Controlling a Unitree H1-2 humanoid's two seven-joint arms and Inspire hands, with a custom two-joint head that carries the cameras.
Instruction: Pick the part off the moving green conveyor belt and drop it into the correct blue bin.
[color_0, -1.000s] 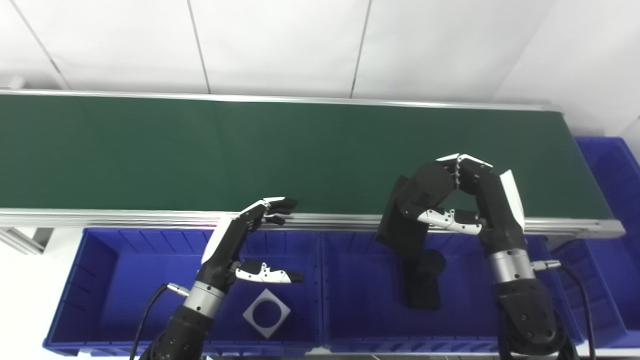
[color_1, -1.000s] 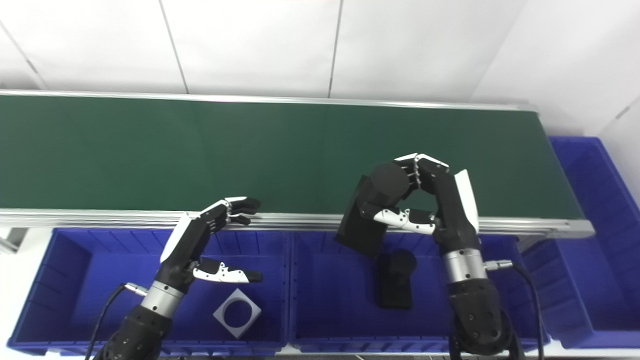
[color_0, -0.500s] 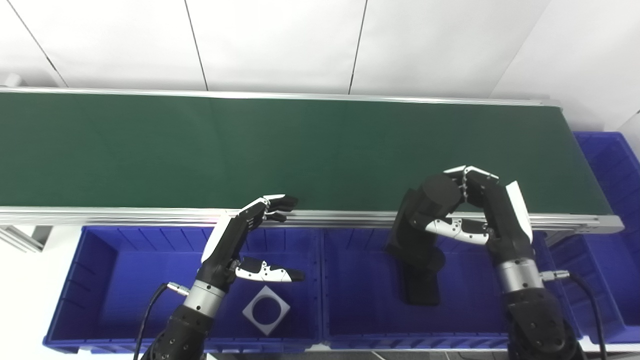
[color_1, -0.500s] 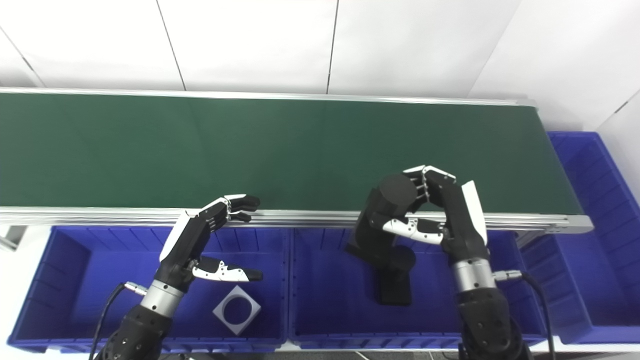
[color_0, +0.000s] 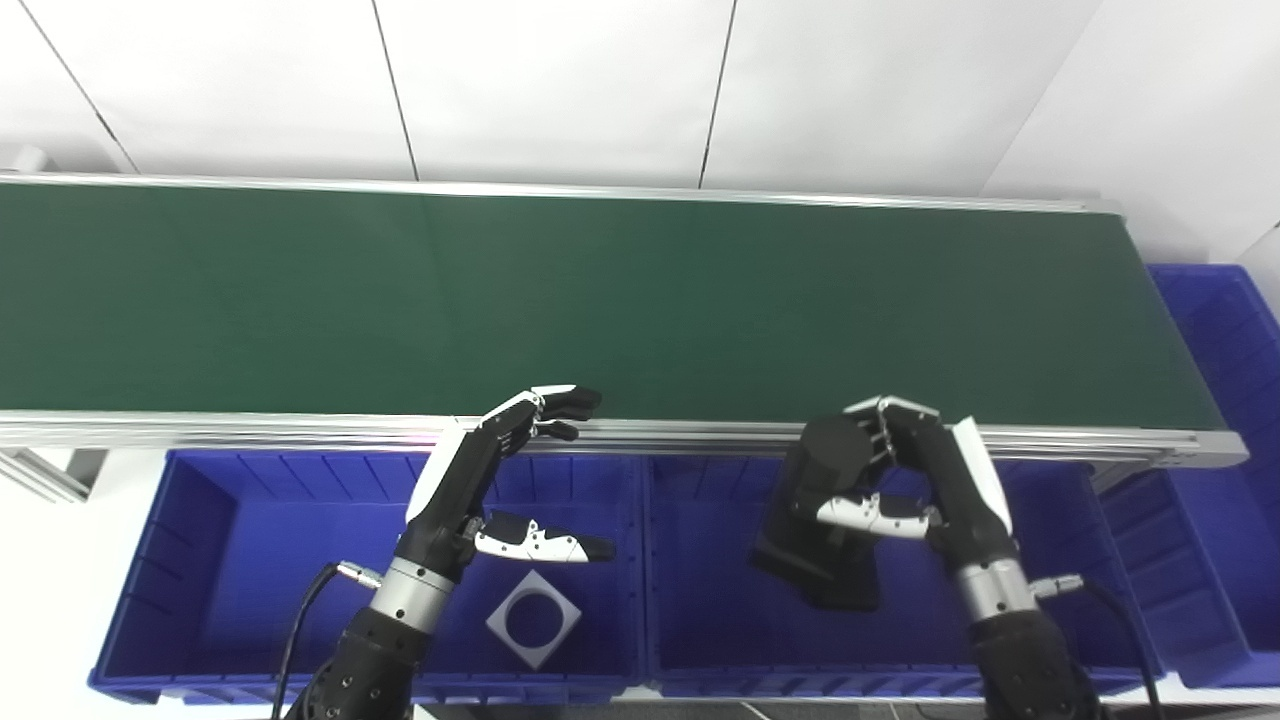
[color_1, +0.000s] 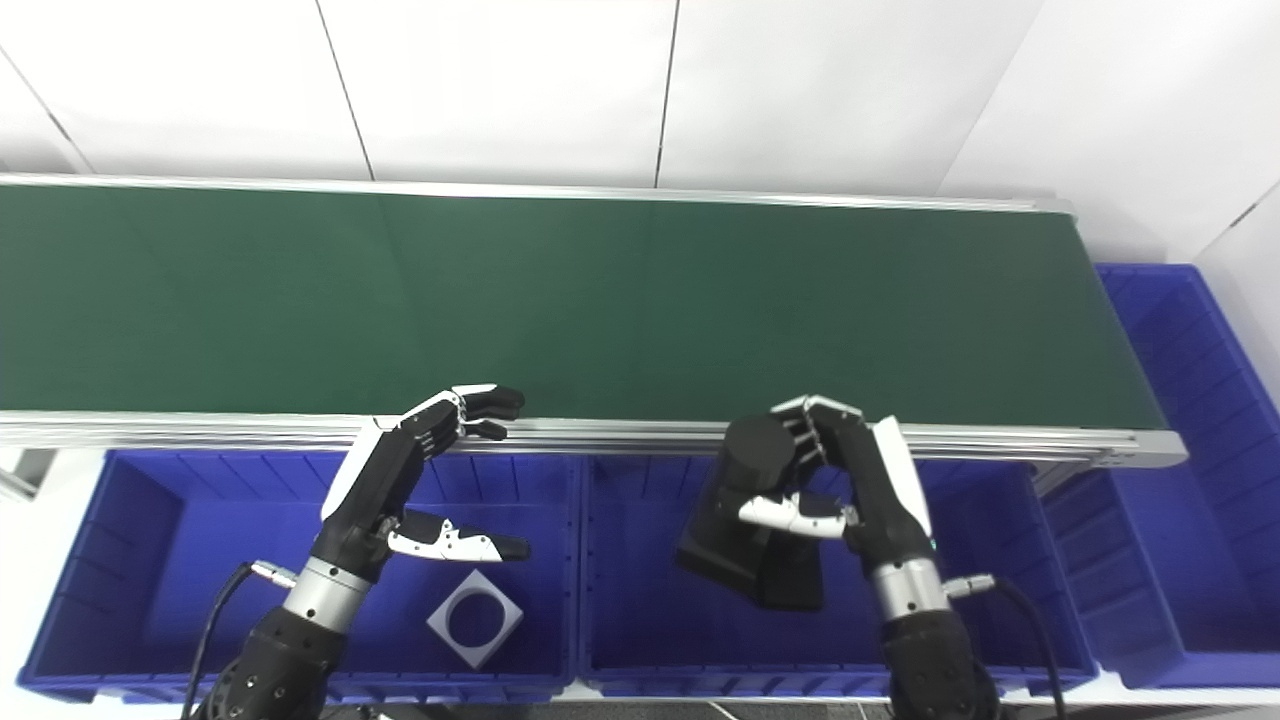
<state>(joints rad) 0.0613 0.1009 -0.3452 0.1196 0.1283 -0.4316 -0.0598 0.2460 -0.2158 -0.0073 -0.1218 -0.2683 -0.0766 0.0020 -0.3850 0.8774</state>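
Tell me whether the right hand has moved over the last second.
Yes. The right hand, shut on the black part, has moved down by the belt's near rail, over the middle blue bin.

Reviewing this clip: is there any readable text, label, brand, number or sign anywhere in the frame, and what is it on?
None can be read. The green conveyor belt, the blue bins, the grey square part, the black part held in the right hand, the left hand and the white wall panels carry no visible writing.
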